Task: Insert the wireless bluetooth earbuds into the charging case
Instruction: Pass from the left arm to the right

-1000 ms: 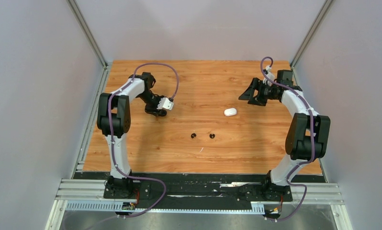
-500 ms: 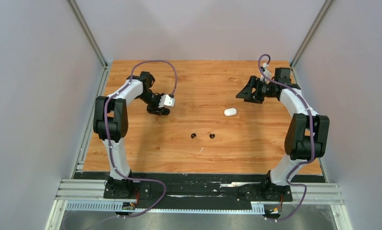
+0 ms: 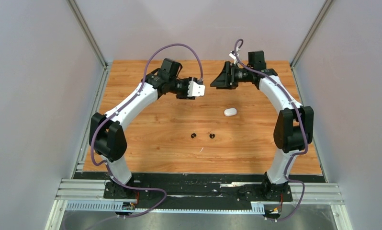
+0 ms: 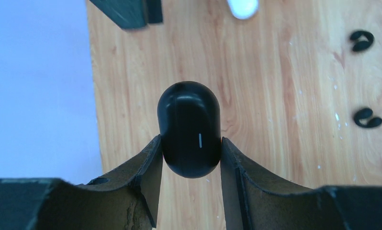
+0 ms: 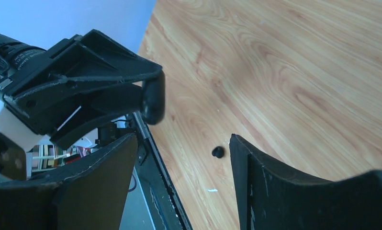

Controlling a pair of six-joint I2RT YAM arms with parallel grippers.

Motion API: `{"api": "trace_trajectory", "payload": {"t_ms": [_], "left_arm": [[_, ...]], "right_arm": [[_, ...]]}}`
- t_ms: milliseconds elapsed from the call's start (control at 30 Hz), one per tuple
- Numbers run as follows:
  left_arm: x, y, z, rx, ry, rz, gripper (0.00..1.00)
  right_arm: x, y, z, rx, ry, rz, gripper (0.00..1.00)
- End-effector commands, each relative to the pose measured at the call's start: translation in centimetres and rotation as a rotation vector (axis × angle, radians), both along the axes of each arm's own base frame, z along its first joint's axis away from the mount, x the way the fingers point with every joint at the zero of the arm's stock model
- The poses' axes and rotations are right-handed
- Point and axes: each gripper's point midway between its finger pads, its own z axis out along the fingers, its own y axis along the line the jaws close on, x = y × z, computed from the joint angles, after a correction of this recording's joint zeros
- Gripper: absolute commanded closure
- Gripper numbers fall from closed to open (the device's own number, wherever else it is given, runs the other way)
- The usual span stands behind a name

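My left gripper [image 3: 198, 92] is shut on a black pebble-shaped charging case [image 4: 189, 129], closed, and holds it above the far middle of the table. My right gripper [image 3: 217, 80] is open and empty, facing the left one at a short gap. In the right wrist view the black case [image 5: 153, 98] sits in the left fingers ahead of my open right gripper [image 5: 184, 158]. Two black earbuds [image 3: 193, 135] [image 3: 211, 135] lie apart on the wood at mid-table. A closed white case [image 3: 230, 112] lies right of centre. The white earbuds are out of view.
The wooden table [image 3: 146, 143] is walled by grey panels on the left, the right and the back. A black rail [image 3: 189, 179] runs along the near edge by the arm bases. A small white fleck [image 3: 201, 150] lies near the front.
My left arm has lifted and swung right toward the far middle with the black case. My right gripper has moved left and faces it. The earbuds and the white case have not moved.
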Motion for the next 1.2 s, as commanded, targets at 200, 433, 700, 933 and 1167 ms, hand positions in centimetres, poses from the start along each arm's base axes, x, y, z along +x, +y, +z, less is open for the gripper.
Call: {"api": "trace_trajectory", "payload": {"t_ms": [200, 433, 700, 933, 1167], "left_arm": [[2.3, -1.8, 4.9, -0.127, -0.038, 0.197, 0.71], [2.0, -1.9, 5.2, -0.131, -0.041, 0.180, 0.71], [1.6, -2.6, 5.8, -0.147, -0.045, 0.164, 0.71], [1.3, -2.6, 6.2, -0.155, -0.048, 0.162, 0.71], [1.1, -2.8, 6.6, -0.172, -0.052, 0.152, 0.71]], "right_arm": [[-0.4, 4.1, 3.0, 0.084, -0.060, 0.099, 0.32], [-0.9, 5.2, 3.2, 0.099, -0.092, 0.148, 0.40], [-0.7, 6.4, 2.8, 0.099, -0.105, 0.174, 0.49], [-0.5, 6.9, 2.6, 0.107, -0.104, 0.190, 0.64], [-1.0, 7.1, 2.7, 0.135, -0.108, 0.229, 0.66]]}}
